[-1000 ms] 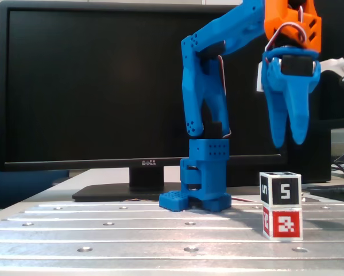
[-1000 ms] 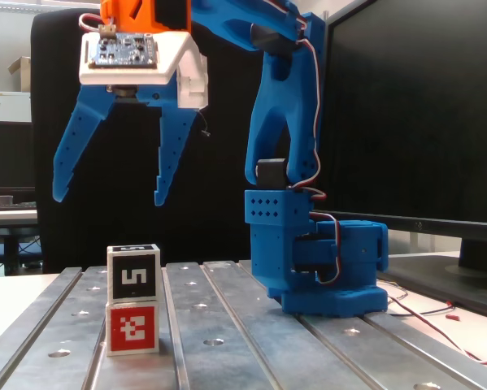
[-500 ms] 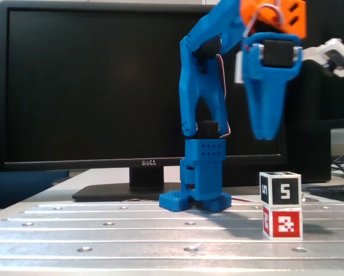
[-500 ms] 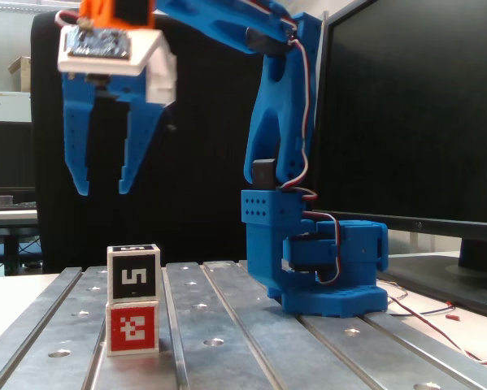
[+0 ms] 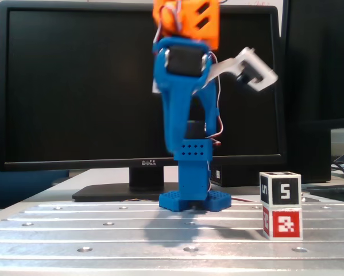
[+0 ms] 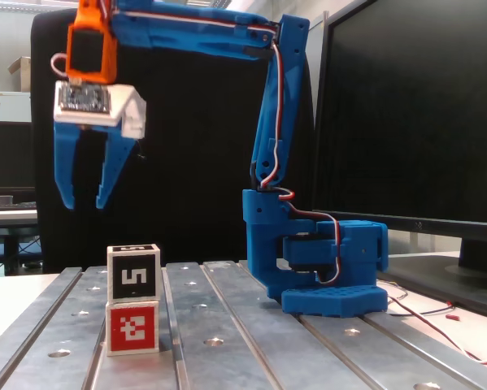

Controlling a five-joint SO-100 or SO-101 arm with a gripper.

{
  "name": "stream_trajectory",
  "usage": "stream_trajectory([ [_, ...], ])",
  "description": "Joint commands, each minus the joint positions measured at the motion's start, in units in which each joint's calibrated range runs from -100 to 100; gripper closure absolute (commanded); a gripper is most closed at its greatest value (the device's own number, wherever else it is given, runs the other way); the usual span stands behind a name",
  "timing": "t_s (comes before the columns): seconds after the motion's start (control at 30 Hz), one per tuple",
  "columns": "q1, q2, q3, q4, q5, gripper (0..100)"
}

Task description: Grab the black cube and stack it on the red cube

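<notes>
Black cube (image 6: 133, 273) sits on red cube (image 6: 132, 327); empty tool (image 6: 83, 203), narrowly parted at upper left, should retreat without nudging them.

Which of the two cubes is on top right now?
The black cube, marked with a white 5, sits atop the red cube, which rests on the metal table.

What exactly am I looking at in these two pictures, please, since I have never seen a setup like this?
It is a small blue robot arm bolted to a slotted metal table, photographed by two still cameras at table height from different sides. One fixed view faces a dark monitor behind the arm; the other sees the monitor at the right. At the arm's end is a two-fingered hand, raised in the air, slightly open and holding nothing. On the table the black cube marked 5 sits on top of the red cube.
</notes>
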Motion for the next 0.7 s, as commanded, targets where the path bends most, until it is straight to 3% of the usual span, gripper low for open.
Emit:
stream_trajectory([
  [0.0, 1.58, -5.95, 4.37, -2.77, 0.52, 89],
  [0.67, 2.32, -36.36, 48.79, -29.45, -2.27, 89],
])
